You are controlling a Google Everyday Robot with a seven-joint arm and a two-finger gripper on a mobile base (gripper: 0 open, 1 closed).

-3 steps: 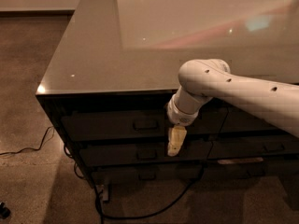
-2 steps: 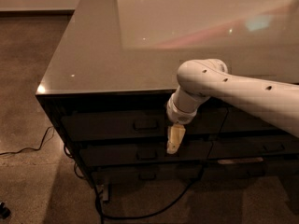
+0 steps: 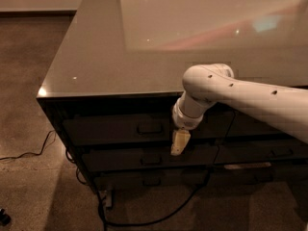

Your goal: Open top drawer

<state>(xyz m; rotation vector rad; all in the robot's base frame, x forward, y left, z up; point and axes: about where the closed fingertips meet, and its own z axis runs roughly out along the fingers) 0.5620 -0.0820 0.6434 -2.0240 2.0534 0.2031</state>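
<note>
The top drawer (image 3: 110,126) is a wide dark front just under the counter edge, with a small rectangular loop handle (image 3: 149,128) at its middle. It sits flush with the cabinet face. My gripper (image 3: 178,144) hangs from the white arm (image 3: 226,93), pointing down in front of the drawers. Its pale tips are just right of the handle and a little below it, over the seam between the top drawer and the second drawer (image 3: 144,159). I cannot tell whether it touches the front.
The glossy counter top (image 3: 144,37) spans the upper view. A third drawer (image 3: 151,181) lies below. Narrower drawers (image 3: 264,150) are at the right. Black cables (image 3: 144,218) run on the speckled floor (image 3: 29,81) beneath and to the left.
The gripper has shifted slightly to the left, toward the top drawer's handle. The drawers have not moved.
</note>
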